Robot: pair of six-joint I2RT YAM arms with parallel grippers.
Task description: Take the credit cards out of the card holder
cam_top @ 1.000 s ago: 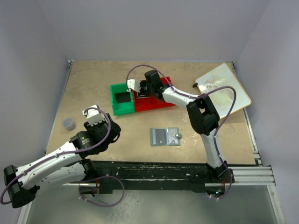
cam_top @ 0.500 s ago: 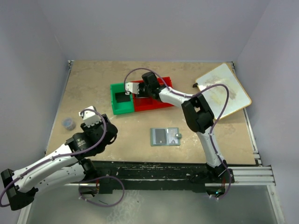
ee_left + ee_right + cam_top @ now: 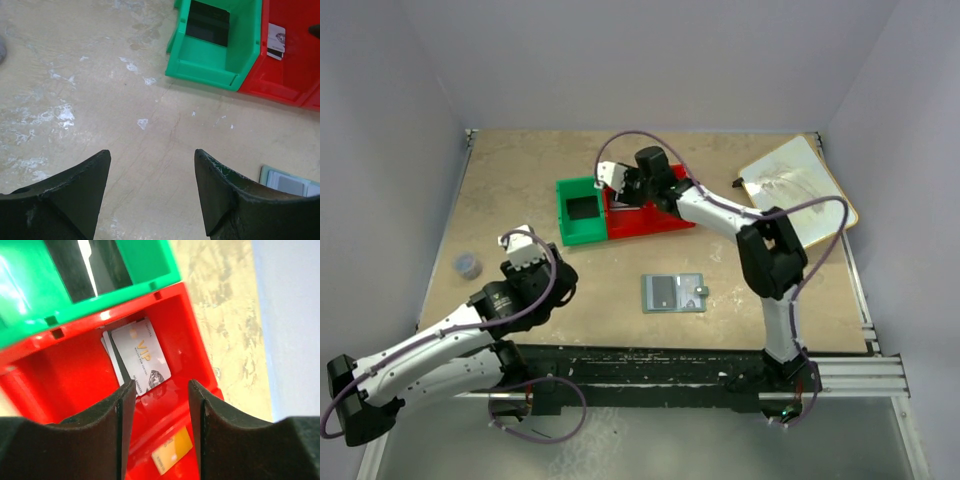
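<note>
The card holder (image 3: pixel 673 293) lies open and flat on the table in front of the bins; its corner (image 3: pixel 290 181) shows at the lower right of the left wrist view. My right gripper (image 3: pixel 161 387) hangs open over the red bin (image 3: pixel 55 375) with nothing between its fingers. Under it lie a grey VIP credit card (image 3: pixel 142 357) on top of another card (image 3: pixel 111 359), and a yellow card (image 3: pixel 172 455). Dark cards (image 3: pixel 100 262) lie in the green bin (image 3: pixel 582 210). My left gripper (image 3: pixel 150 155) stands open and empty above bare table, near the left front (image 3: pixel 560 275).
A large cream board (image 3: pixel 800 195) lies at the back right, partly over the table edge. A small grey-blue object (image 3: pixel 468 265) sits near the left edge. The two bins (image 3: pixel 220 55) stand side by side in the middle rear, green on the left.
My right gripper has opened from shut above the red bin, after swinging left toward the green bin and back. The left arm shifted slightly and returned.
</note>
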